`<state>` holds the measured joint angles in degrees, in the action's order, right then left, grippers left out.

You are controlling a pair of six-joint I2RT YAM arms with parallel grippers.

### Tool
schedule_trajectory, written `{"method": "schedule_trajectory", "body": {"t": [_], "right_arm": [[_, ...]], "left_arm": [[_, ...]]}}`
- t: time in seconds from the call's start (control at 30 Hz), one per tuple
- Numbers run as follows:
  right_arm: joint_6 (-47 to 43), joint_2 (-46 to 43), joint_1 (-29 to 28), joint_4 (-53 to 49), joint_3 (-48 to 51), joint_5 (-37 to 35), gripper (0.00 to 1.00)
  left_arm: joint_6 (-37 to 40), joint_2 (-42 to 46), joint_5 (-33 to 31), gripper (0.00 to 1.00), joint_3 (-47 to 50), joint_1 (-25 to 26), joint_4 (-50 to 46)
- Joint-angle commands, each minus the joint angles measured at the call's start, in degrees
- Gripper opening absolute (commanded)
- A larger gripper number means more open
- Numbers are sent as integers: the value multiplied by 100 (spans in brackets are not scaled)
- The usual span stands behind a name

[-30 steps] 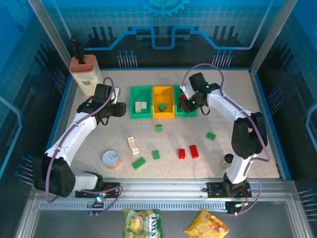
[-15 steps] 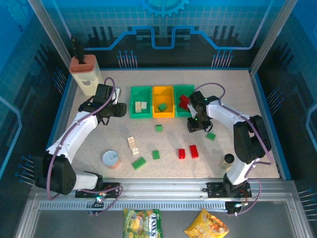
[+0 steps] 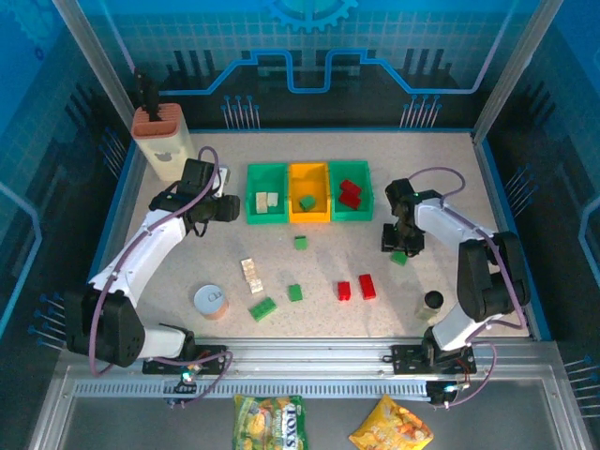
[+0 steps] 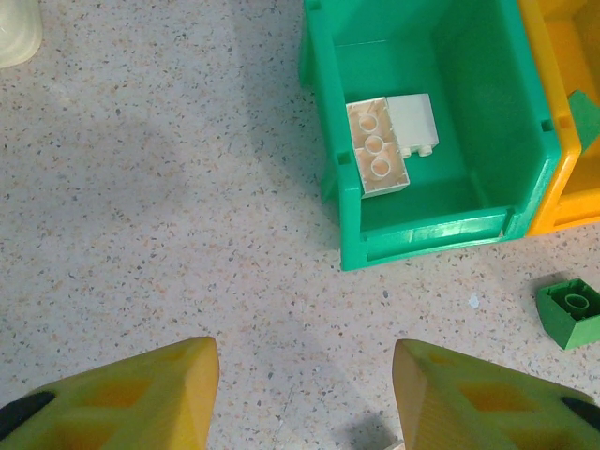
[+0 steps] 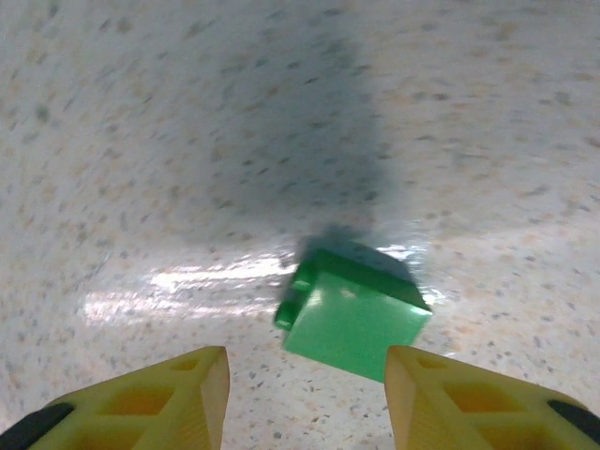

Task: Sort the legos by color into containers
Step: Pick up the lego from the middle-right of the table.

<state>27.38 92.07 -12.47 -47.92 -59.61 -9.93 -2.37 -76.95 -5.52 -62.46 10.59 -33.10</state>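
Observation:
Three containers stand in a row: a left green tray (image 3: pixel 266 169) holding cream legos (image 3: pixel 267 200), an orange tray (image 3: pixel 309 167) holding a green lego (image 3: pixel 307 202), and a right green tray (image 3: pixel 367 202) holding red legos (image 3: pixel 350 193). Loose legos lie on the table: green (image 3: pixel 300 242), cream (image 3: pixel 251 274), green (image 3: pixel 295 292), green (image 3: pixel 262 307) and two red (image 3: pixel 344 290). My right gripper (image 3: pixel 398 244) hangs open just above a green lego (image 5: pixel 354 309), which lies in front of its fingertips (image 5: pixel 197 389). My left gripper (image 4: pixel 305 394) is open and empty beside the left green tray (image 4: pixel 422 239).
A beige knife block (image 3: pixel 162 141) stands at the back left. A white-lidded can (image 3: pixel 211 301) sits at the front left and a small dark cup (image 3: pixel 432 300) by the right arm's base. Snack bags (image 3: pixel 269 422) lie beyond the front rail.
My right gripper left the right green tray, where a red lego now lies, moved toward the front right over the green lego, and opened wider. The left arm stayed still.

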Motion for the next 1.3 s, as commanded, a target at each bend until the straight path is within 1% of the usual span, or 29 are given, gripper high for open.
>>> {"method": "schedule_trajectory", "body": {"t": [0.0,0.07,0.13,0.17,0.27,0.37,0.6,0.9,1.1,1.27], "right_arm": [[1097,-318,101,-11,249,-414,53],[1408,-505,111,123,403,-370,60],[1599,-563,156,228,507,-306,63],[1698,-548,193,267,559,-256,67],[1770,-399,305,467,648,90,68],[1851,-249,342,574,675,266,68],[1898,82,356,585,548,339,69],[1842,357,352,570,479,166,63],[1849,433,351,600,475,202,52],[1840,381,359,567,475,141,48]], "left_arm": [[140,-7,142,53,-118,-67,-69],[132,2,166,53,-118,-66,-72],[131,17,165,53,-118,-66,-79],[132,30,160,53,-118,-67,-82],[140,55,158,53,-118,-66,-89],[140,57,165,53,-118,-66,-94],[149,48,92,53,-109,-66,-109],[158,0,60,53,-117,-66,-117],[165,-13,66,53,-112,-66,-114],[161,-35,69,53,-126,-70,-117]]}}
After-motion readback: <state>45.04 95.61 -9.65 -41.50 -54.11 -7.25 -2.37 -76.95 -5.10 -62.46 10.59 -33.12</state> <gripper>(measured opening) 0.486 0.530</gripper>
